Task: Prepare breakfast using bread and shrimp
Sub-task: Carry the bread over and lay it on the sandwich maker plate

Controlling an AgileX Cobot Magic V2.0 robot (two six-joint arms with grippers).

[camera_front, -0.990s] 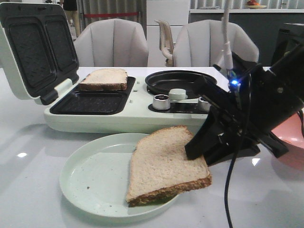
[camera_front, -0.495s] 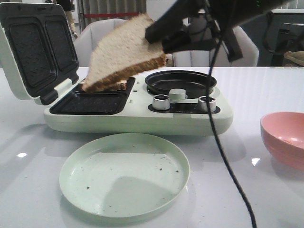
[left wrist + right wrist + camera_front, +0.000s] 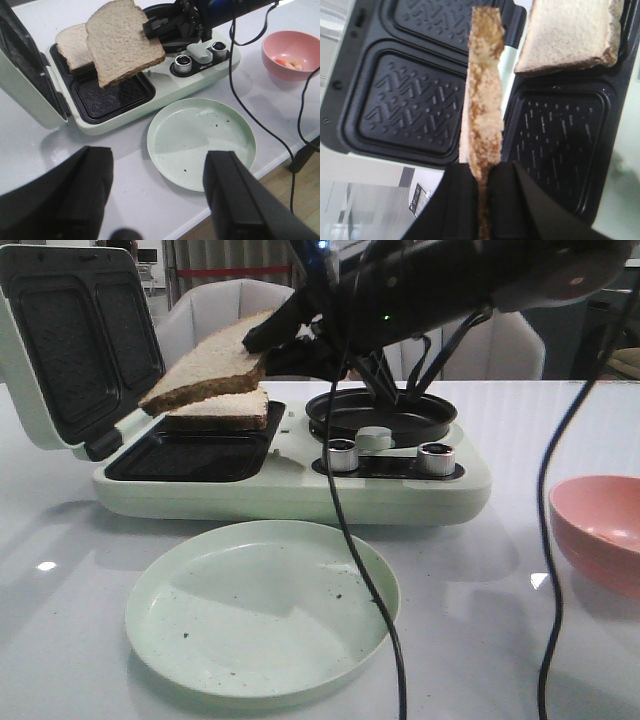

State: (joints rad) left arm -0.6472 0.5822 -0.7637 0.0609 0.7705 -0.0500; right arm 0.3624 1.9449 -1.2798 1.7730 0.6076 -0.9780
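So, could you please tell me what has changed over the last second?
The right tool lifted its bread slice off the green plate, now bare, and carried it over the sandwich maker. The other slice stayed in its far tray.

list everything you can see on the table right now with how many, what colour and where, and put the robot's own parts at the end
Bread: two slices, pale with brown crust; one lying in the far bay of the sandwich maker, one held in the air above the maker.
Sandwich maker: one, pale green with black plates, lid open, at the back of the table.
Plate: one, pale green, in front of the maker, only crumbs on it.
Pink bowl: one, on the right side of the table.
Shrimp: a few orange-pink pieces inside the pink bowl.
Right hand: black, shut on the raised slice's edge.
Left hand: black, open, above the table's near edge.
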